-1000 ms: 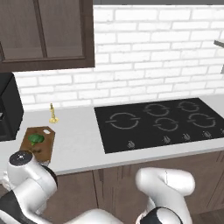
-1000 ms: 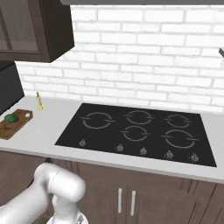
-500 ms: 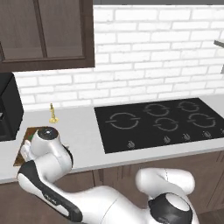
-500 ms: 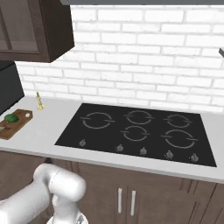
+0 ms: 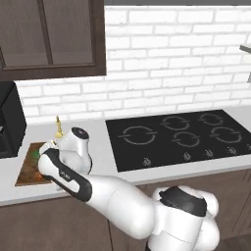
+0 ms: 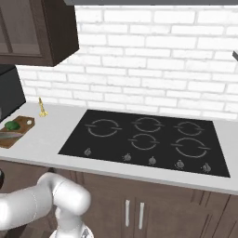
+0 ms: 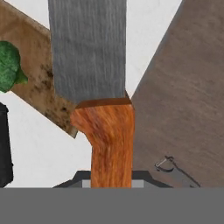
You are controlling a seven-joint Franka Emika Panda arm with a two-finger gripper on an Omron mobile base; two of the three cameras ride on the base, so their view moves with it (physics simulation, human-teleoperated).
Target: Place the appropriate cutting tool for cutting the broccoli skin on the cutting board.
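The cutting tool [image 7: 109, 135] has an orange handle and a broad grey blade [image 7: 87, 48]. It runs up from my gripper [image 7: 110, 178], which is shut on the handle's lower end. The blade hangs over the near edge of the dark brown cutting board [image 7: 33, 76]. The green broccoli [image 7: 8, 65] sits on the board, left of the blade. From the right base view the board [image 6: 19, 128] carries the broccoli [image 6: 11, 125] and a grey blade [image 6: 10, 135] reaches across its near end. My arm [image 5: 68, 164] bends over the board [image 5: 27, 171] and hides most of it.
A black hob [image 5: 181, 137] fills the counter to the right. A small gold figure [image 6: 42, 108] stands behind the board by the brick wall. A black appliance [image 5: 10, 120] stands left of the board. Brown cabinet fronts [image 7: 188, 96] drop below the counter edge.
My arm has swung up from below the counter edge and now reaches over the board, covering it in the left base view. The knife came with it.
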